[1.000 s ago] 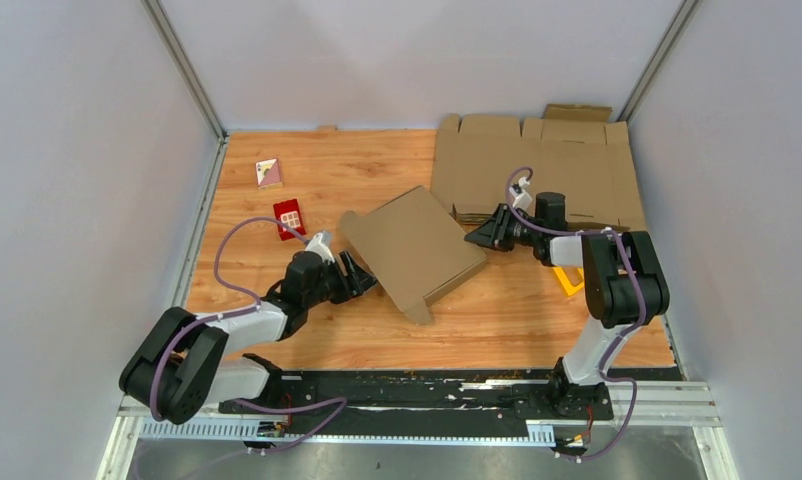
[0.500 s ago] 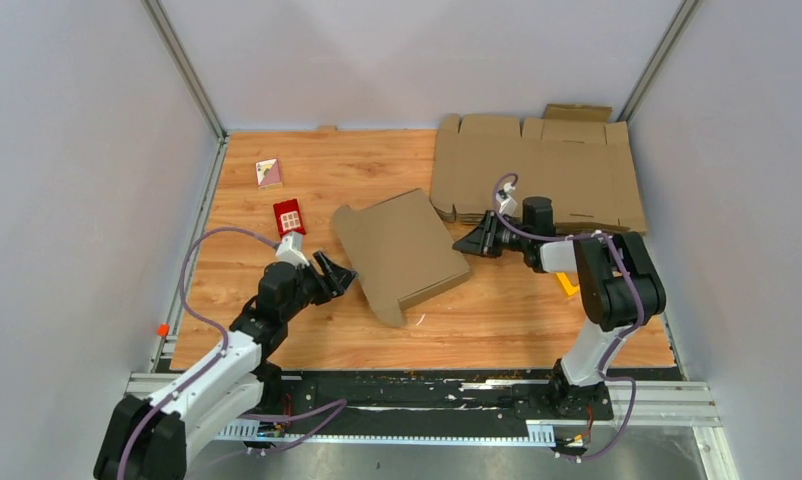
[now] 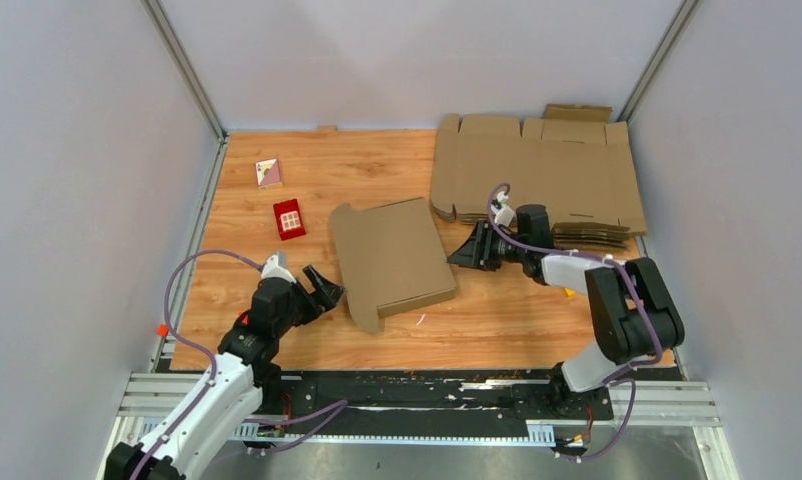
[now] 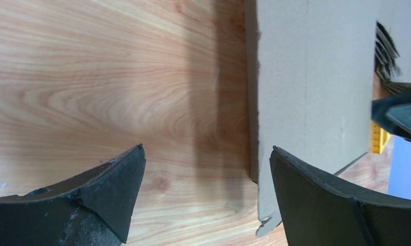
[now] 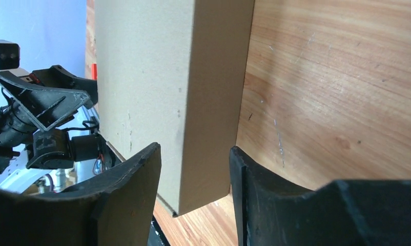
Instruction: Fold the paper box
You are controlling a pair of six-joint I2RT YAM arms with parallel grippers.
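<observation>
One box [image 3: 392, 260] is my job here. It lies flat near the middle of the bench [image 3: 377, 165], slightly askew, and from above it reads as a shallow mailer with its lid down. A small tab juts from its far-left corner and a flap end from its near-left corner.

I judge the folding close to finished, with this step being squaring up or seating the last flap. Both claws flank the box and neither holds it. The left claw [image 3: 322, 286] sits just off the near-left corner with its jaws spread, and its wrist view shows the box edge ahead of the gap. The right claw [image 3: 463, 250] is at the right edge, also released. Its wrist view shows the box side wall just beyond the parted fingers, and I cannot tell whether they touch it.

My next move should press the loose near-left flap in while the right claw braces the opposite side so the box does not skid on the wood.

Counted, big to small:
- one bench
- one pile [image 3: 537, 170] of flat sheets, far right
- one box
- two claws
- one red box [image 3: 289, 219], left of the box
- one card [image 3: 268, 172], far left
- one yellow piece [image 4: 378, 139], mostly hidden by the right arm
</observation>
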